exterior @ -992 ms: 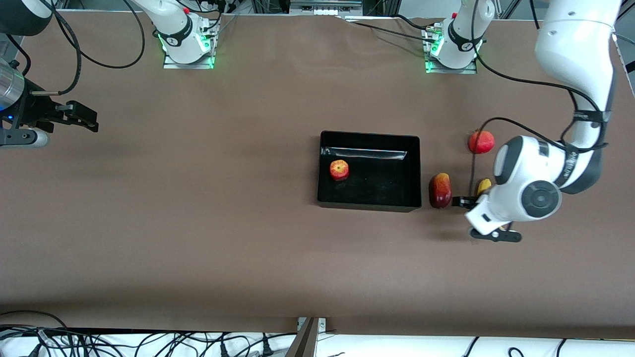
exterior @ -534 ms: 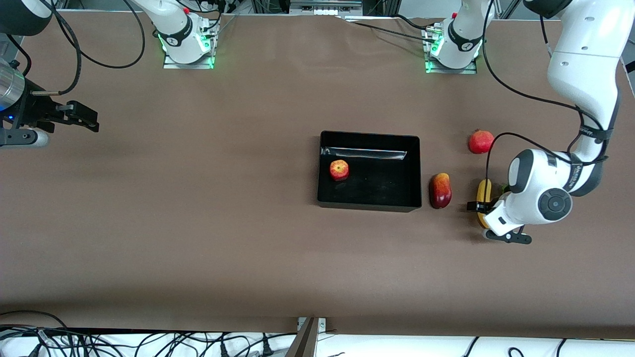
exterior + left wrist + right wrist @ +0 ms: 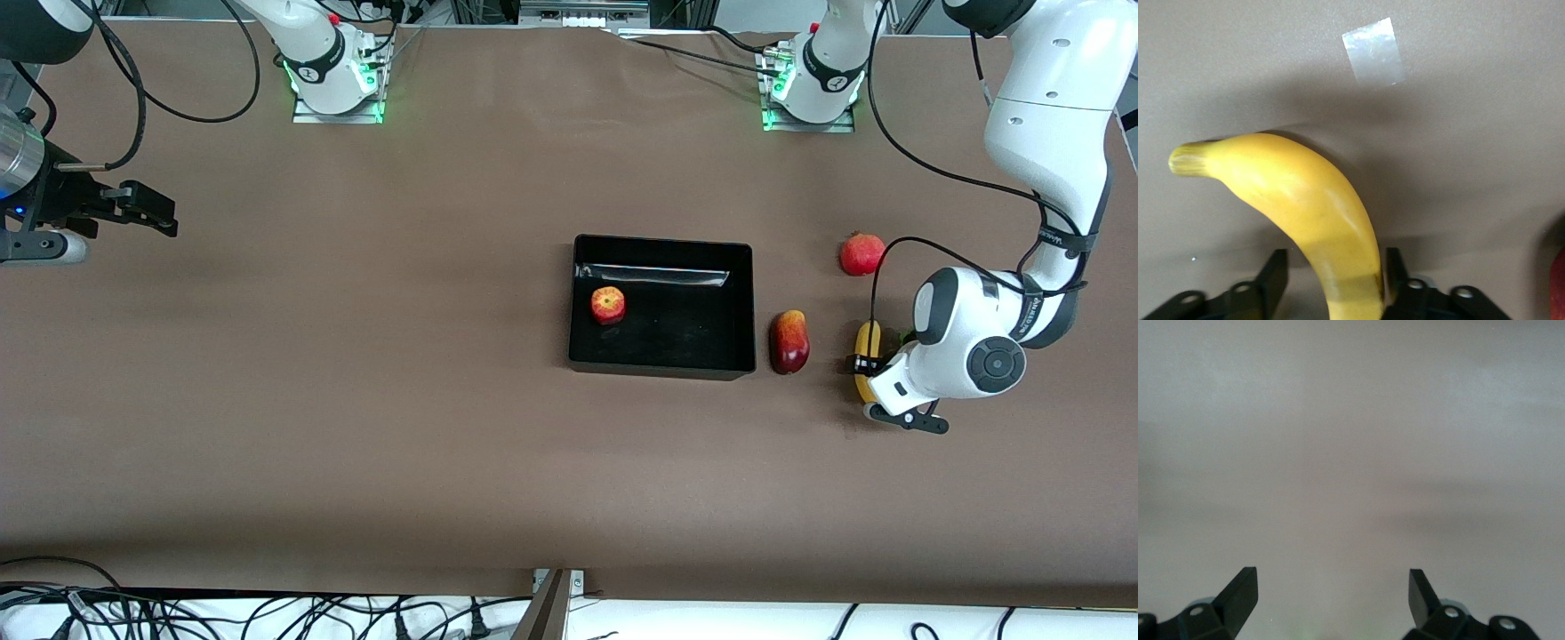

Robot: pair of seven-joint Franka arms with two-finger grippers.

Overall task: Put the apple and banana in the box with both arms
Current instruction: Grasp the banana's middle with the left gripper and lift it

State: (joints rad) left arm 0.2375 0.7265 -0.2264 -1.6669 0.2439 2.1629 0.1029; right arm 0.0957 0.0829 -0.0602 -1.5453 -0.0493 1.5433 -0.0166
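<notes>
The apple (image 3: 608,304) lies in the black box (image 3: 662,240), near the wall toward the right arm's end. The banana (image 3: 865,342) lies on the table outside the box, toward the left arm's end. My left gripper (image 3: 877,391) is low over the banana's middle, and the arm hides the end nearer the front camera. In the left wrist view the banana (image 3: 1305,207) runs between the open fingers of the left gripper (image 3: 1335,280); one finger touches it and the other stands apart. My right gripper (image 3: 142,209) waits open and empty at the right arm's end of the table, and its wrist view (image 3: 1331,587) shows only bare table.
A dark-red mango-like fruit (image 3: 789,341) lies between the box and the banana. A red pomegranate (image 3: 861,254) lies farther from the front camera than the banana. A piece of clear tape (image 3: 1373,52) is stuck on the table by the banana.
My left gripper moved from beside the mango-like fruit toward the left arm's end and settled around the banana. The right arm has not moved.
</notes>
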